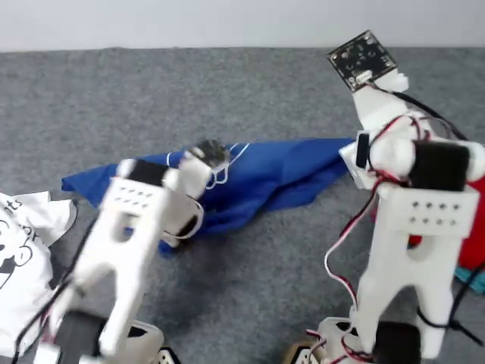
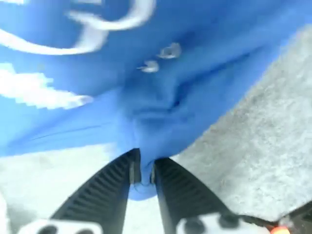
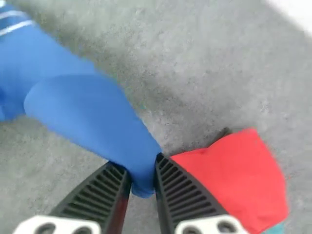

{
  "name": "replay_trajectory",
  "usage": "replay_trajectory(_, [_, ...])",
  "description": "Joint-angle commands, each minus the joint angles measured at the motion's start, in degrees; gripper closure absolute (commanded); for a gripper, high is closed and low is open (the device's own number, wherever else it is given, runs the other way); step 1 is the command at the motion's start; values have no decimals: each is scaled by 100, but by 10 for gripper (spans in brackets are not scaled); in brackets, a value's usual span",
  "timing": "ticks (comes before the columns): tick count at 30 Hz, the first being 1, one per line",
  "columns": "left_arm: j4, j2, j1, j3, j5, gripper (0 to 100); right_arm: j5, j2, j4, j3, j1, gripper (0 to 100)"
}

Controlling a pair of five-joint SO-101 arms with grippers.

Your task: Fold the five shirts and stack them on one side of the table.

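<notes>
Grey table (image 1: 288, 250) — 1 blue shirt (image 1: 265, 178) pinched by left claw (image 2: 144, 165) and right claw (image 3: 141, 169).

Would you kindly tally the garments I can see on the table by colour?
blue shirt: 1
white shirt: 1
red shirt: 1
teal cloth, just an edge peeking from under the red one: 1
Total: 4
</notes>
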Motion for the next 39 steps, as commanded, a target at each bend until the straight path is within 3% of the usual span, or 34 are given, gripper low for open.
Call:
replay_trajectory(1, [510,-1169,-378,-989,-193,986,53,-646,-505,-308,-57,988])
replay_trajectory(7, [615,-1767,-1011,-2598,-651,986,132,-1508,-1587,-308,-57,988])
replay_trajectory(13, [607,-1820,-1442,-4576,-1002,985,809,-2316,-2686,-308,-57,988])
replay_trajectory(19, [633,-1864,-1468,-6202,-1327,985,1521,-2993,-2730,-308,-13,988])
replay_trajectory(26, [879,-1873,-1477,-7855,-1530,985,2004,-3873,-2782,-308,690,988])
replay_trajectory(34, [879,-1881,-2057,-8629,-1547,985,2576,-4356,-3442,-290,760,988])
replay_trajectory(39, [879,-2189,-2031,-7952,-1547,985,2637,-4119,-3451,-158,743,988])
